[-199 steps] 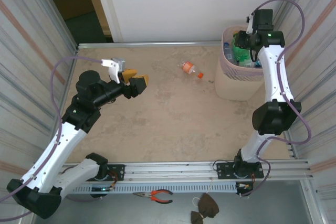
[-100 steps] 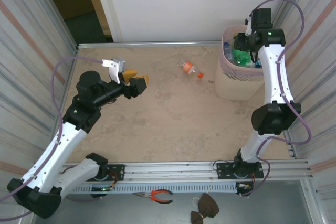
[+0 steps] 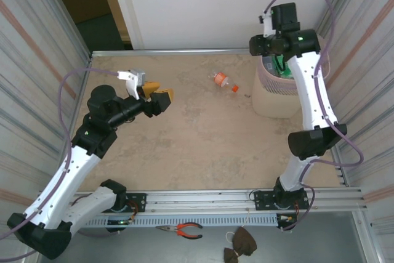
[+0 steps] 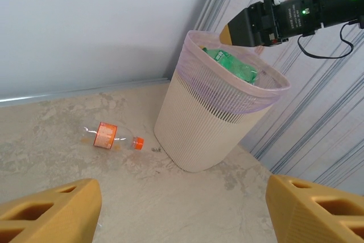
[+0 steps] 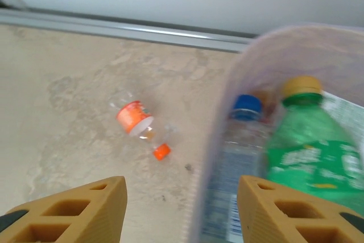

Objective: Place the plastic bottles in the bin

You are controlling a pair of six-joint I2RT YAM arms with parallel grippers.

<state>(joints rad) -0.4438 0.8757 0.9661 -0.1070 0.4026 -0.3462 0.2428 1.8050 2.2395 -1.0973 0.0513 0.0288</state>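
Observation:
The pale bin [image 3: 274, 98] stands at the back right, with a green bottle [image 5: 310, 152] and a clear blue-capped bottle [image 5: 236, 140] inside it. One clear bottle with an orange label and cap [image 3: 224, 82] lies on the table left of the bin, also seen from the left wrist [image 4: 111, 136] and the right wrist [image 5: 139, 122]. My right gripper [image 5: 182, 203] hangs open and empty above the bin's left rim [image 5: 227, 106]; in the top view the right gripper [image 3: 257, 45] is high over that rim. My left gripper [image 4: 182, 209] is open and empty over the table's left part [image 3: 159, 95], facing the bin [image 4: 210, 123].
Corrugated walls close in both sides, and a metal rail [image 3: 184, 51] runs along the back edge. Pliers [image 3: 184, 230] and a dark object [image 3: 241, 244] lie in front of the arm bases, off the table.
The right arm has risen and swung left from over the bin's middle to its left rim, and its jaws have spread wider. The left arm has stayed still.

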